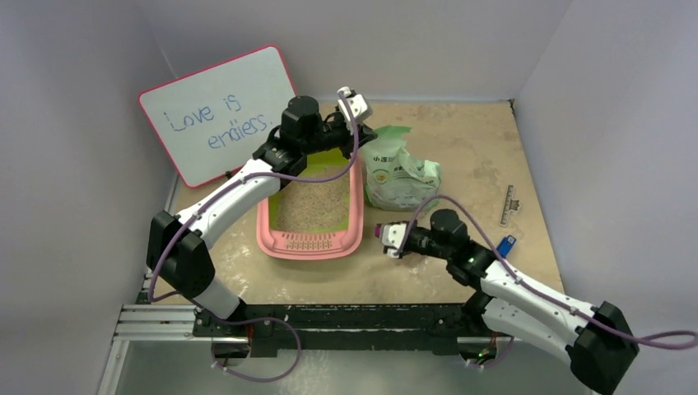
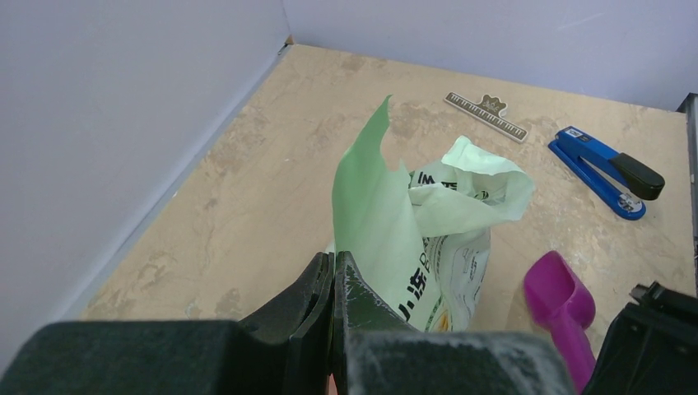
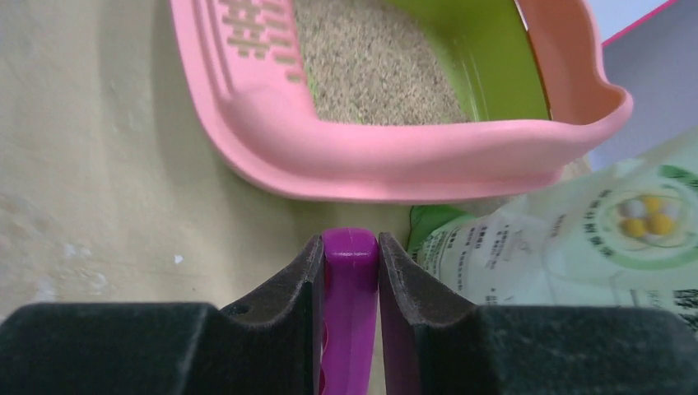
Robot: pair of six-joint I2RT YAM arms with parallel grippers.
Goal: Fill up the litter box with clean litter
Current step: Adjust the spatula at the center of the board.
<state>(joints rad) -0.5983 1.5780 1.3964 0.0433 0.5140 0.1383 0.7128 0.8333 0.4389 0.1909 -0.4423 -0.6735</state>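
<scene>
The litter box (image 1: pixel 309 249) sits left of centre on the counter (image 1: pixel 461 148), its grille end at 6 o'clock, with beige granules (image 1: pixel 317 206) inside. The bag (image 1: pixel 401 177) stands just beside it at 3 o'clock. My left gripper (image 2: pixel 333 262) is clenched at the box's 1 o'clock corner, right against the bag's raised flap; I cannot tell whether it pinches that flap. My right gripper (image 3: pixel 348 243), at 4 o'clock from the box, grasps the purple scoop (image 2: pixel 558 298) by its handle.
</scene>
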